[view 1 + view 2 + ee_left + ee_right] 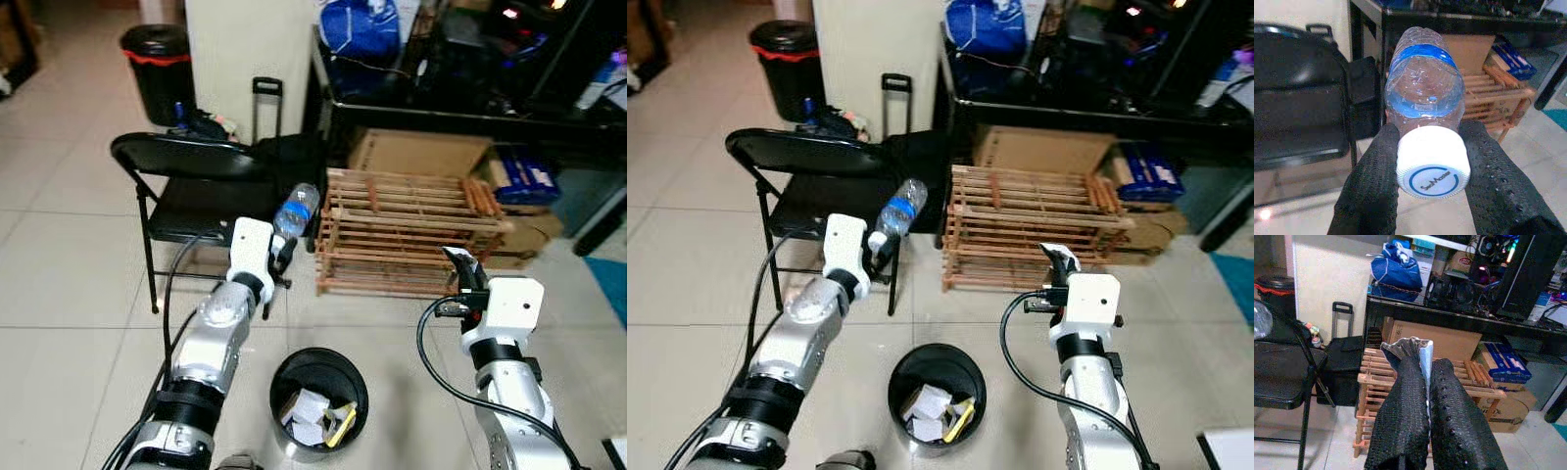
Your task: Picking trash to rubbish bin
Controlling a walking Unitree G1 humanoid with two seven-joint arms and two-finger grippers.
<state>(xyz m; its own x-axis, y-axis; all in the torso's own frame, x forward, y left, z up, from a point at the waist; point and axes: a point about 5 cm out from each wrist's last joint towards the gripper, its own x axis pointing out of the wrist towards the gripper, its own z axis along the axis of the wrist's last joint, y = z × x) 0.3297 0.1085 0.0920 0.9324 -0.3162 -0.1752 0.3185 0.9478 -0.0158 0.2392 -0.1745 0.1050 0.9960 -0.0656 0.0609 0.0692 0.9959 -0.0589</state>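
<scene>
A: What does the left pincer [283,250] have?

B: It is clamped on the neck of a clear plastic water bottle with a blue label and white cap [296,209]. In the left wrist view the black fingers [1369,188] press either side of the cap, and the bottle body points away toward 12 o'clock, raised over the front edge of the black folding chair [186,186].

A: And the right pincer [463,267]?

B: Its two fingers are pressed together on a thin crumpled silver-and-white wrapper [1413,350], which sticks out past the fingertips. It is held up in front of the slatted wooden rack [407,230].

A: Where is the bin?

B: A round black rubbish bin [318,399] sits on the tiled floor at 6 o'clock, between the two arms, with white paper scraps and a yellow piece inside. The bottle is above and at 11 o'clock from it. A second black bin with a red band [157,69] stands well apart at 11 o'clock, beside the wall.

A: Anything behind?

B: A black wheeled case [279,147] stands just beside the chair, and cardboard boxes [416,152] lie under the dark bench [441,113].
</scene>
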